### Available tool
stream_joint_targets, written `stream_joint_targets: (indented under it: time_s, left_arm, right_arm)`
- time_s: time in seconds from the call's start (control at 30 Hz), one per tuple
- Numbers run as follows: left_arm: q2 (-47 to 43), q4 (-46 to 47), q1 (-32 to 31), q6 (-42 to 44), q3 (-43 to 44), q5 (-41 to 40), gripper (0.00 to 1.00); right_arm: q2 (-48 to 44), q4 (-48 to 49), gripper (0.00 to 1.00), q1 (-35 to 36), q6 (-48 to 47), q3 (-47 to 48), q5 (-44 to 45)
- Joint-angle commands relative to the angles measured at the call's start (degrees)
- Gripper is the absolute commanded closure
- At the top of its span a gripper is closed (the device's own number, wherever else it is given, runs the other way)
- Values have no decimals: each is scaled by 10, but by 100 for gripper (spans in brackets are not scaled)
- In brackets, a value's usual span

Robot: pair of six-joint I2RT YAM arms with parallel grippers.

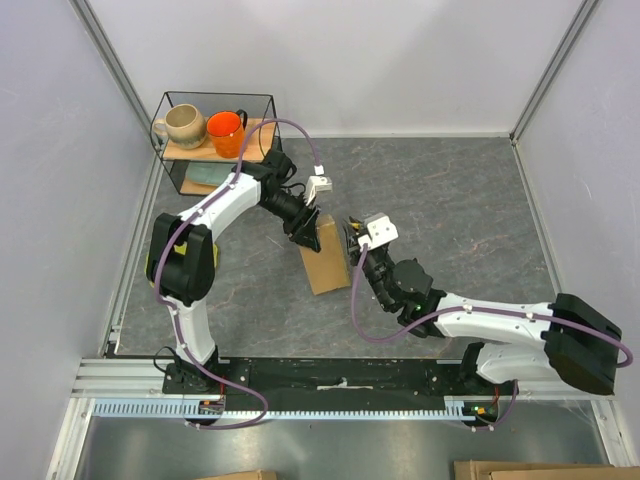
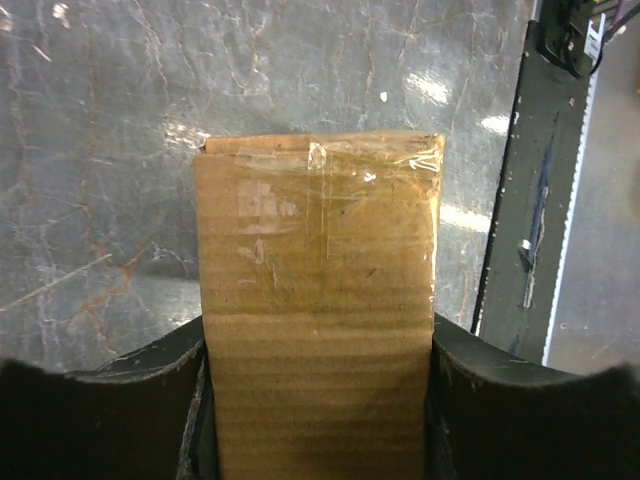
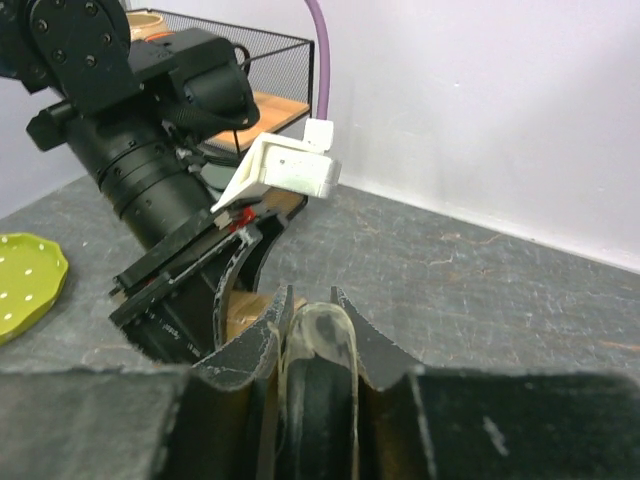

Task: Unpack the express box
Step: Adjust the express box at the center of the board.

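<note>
Left claw [image 2: 318,345] clamps express box [image 2: 318,240] sides, arm outstretched; right claw [image 3: 312,308] narrow, contents unclear.

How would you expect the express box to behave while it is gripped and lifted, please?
The express box looks like corrugated cardboard, so probably stiff and light between the left fingers. Its glossy tape may be slightly slippery. Flat faces make rolling unlikely.

Bolted to the black base rail [image 1: 340,375], the left arm [image 1: 225,205] and right arm [image 1: 500,320] share white link shells and black joint housings, round and screw-studded. A purple cable [image 3: 320,60] trails each from the rail. Farthest from the rail, a white camera bracket [image 3: 288,170] tops black fingers [image 3: 245,360]
</note>
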Motion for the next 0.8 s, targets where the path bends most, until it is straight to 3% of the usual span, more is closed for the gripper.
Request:
stream_joint_targets:
  time_s: [0.0, 0.5, 0.77]
  left_arm:
    - [10, -33, -4, 40, -17, -3, 85]
    - [-32, 51, -7, -57, -56, -53, 87]
    - [-39, 55, -12, -61, -66, -61, 88]
  right_arm:
    - [35, 104, 100, -10, -17, 6, -20]
    - [86, 128, 100, -10, 7, 7, -35]
    - [120, 148, 100, -17, 13, 8, -34]
